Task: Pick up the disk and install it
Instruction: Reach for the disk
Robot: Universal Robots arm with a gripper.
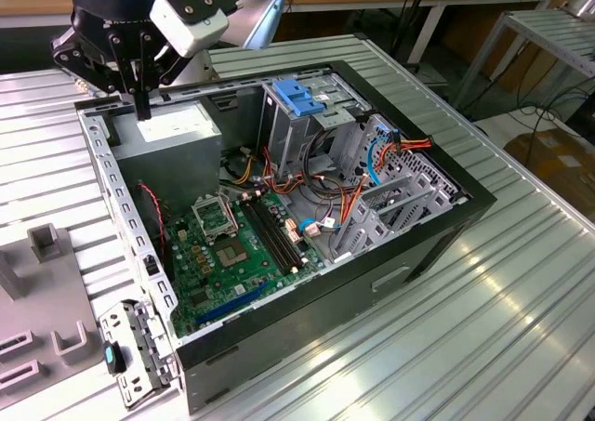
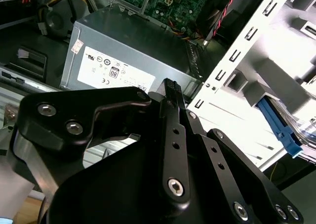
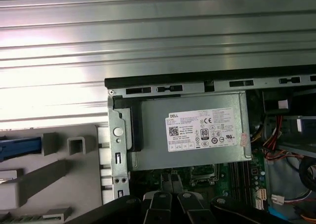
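Ribbed table [image 1: 521,282], open case [image 1: 307,339], closed hand [image 1: 142,111] over grey box [image 1: 177,140]

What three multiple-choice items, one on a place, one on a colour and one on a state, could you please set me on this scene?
1. The gripper hangs above:
A) the grey box with a white sticker
B) a keyboard
C) a stack of books

2. The latch on top of the metal cage is:
A) red
B) light blue
C) yellow

3. The computer case is:
A) closed by a side panel
B) lying open, its inside showing
C) wrapped in foil

Answers:
1 A, since the exterior view shows the gripper right over the box, and both wrist views look onto its sticker.
2 B, since the plastic piece on the cage is plainly light blue.
3 B, since no panel covers the case and its cables show from above.
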